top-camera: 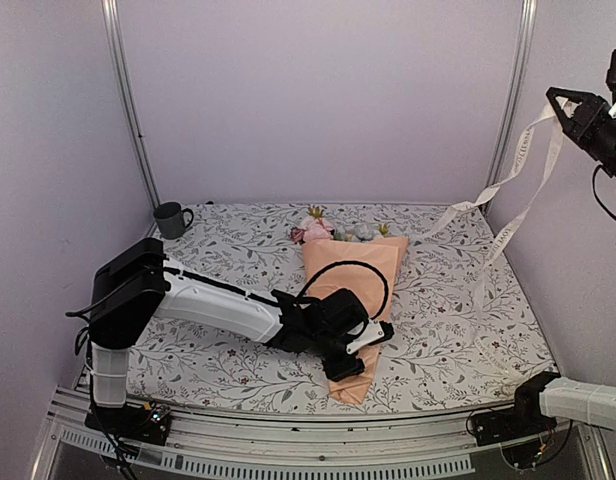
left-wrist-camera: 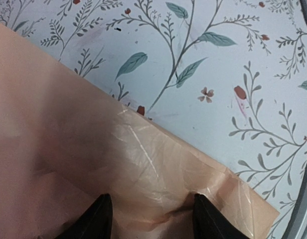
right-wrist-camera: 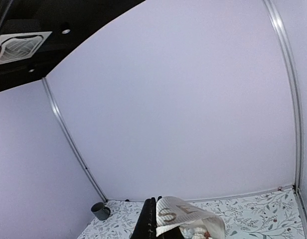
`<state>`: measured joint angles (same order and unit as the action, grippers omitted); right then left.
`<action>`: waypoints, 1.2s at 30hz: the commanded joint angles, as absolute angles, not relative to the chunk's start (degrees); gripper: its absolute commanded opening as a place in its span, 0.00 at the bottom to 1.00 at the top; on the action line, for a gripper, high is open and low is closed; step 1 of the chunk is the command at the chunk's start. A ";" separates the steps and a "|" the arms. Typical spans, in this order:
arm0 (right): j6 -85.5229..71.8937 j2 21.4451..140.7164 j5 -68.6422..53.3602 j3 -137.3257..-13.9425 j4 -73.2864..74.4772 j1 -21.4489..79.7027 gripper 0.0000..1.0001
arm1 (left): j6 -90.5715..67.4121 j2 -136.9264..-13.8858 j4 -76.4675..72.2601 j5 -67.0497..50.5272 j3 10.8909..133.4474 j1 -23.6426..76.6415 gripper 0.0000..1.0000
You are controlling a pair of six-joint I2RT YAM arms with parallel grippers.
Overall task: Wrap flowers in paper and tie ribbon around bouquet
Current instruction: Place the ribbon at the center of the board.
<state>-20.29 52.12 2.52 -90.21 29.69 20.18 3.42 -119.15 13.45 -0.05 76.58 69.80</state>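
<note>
At the middle of the leaf-print tablecloth lies the bouquet, blooms toward the far wall and narrow end toward my bases. The pink and pale flowers show at the wide mouth of the peach-orange paper, which is wrapped round the stems as a cone.

My left gripper is down on the narrow lower part of that cone. In the left wrist view its 2 black fingertips stand apart and press into creased paper, with a fold bulging between them. Whether they actually pinch the cone or only bear down on it, I cannot tell.

My right gripper hangs high at the right, well above the table, clenched on the cream ribbon. 2 strands of it trail down toward the far right of the cloth. In the right wrist view the ribbon loops beside my closed fingers and shows gold lettering.

A dark mug stands at the far left corner.
</note>
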 commanded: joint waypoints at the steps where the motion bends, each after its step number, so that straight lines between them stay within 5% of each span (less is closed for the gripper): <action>1: -18.14 55.34 -17.13 -82.29 29.20 20.22 0.00 | 3.50 -121.99 17.84 -1.95 76.08 70.40 0.55; 9: -24.82 53.69 -33.56 -66.25 30.73 20.26 0.00 | 3.49 -122.07 17.93 -1.97 76.18 70.40 0.56; 20: -33.25 56.64 4.33 -57.86 53.49 19.63 0.00 | 3.94 -122.34 18.46 -2.14 76.56 70.40 0.56; 22: -32.36 57.90 -1.41 -58.14 51.20 19.61 0.00 | 4.03 -122.34 18.46 -2.20 76.55 70.40 0.56; 27: -26.14 60.06 -41.31 -53.54 33.24 22.31 0.00 | 3.90 -122.61 18.89 -2.14 77.02 70.39 0.56; 31: -25.72 58.22 -49.66 -60.58 25.63 32.76 0.00 | 3.64 -122.52 18.42 -2.13 76.57 70.40 0.56; 36: -27.99 52.62 -52.18 -67.29 14.78 33.97 0.00 | 4.12 -122.87 18.87 -2.59 77.17 70.20 0.56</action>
